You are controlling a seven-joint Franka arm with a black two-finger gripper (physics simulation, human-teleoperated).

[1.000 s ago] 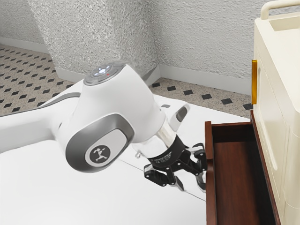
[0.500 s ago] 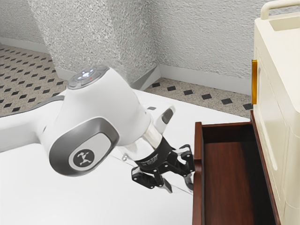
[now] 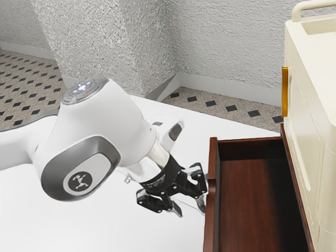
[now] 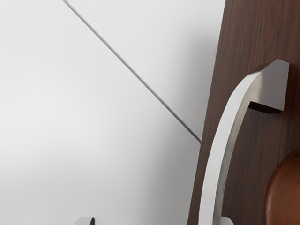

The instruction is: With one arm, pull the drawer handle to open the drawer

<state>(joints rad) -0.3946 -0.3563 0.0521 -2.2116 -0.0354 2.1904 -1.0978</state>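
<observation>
In the exterior view my gripper stands open at the outer side of the drawer's front panel. The dark wooden drawer is pulled well out of the cabinet, its inside exposed. Seen in the wrist view, the curved silver handle runs down along the drawer front. The handle's lower part lies between the fingertips of the gripper, right beside one and far from the other. The handle's upper end is visible.
The cream cabinet with a gold strip stands at the exterior view's right. A white tabletop with a thin seam lies under the arm. A rounded orange-brown shape sits by the handle in the wrist view.
The drawer has slid farther out toward the exterior view's left, with my hand moving the same way alongside its front. The cabinet has stayed put.
</observation>
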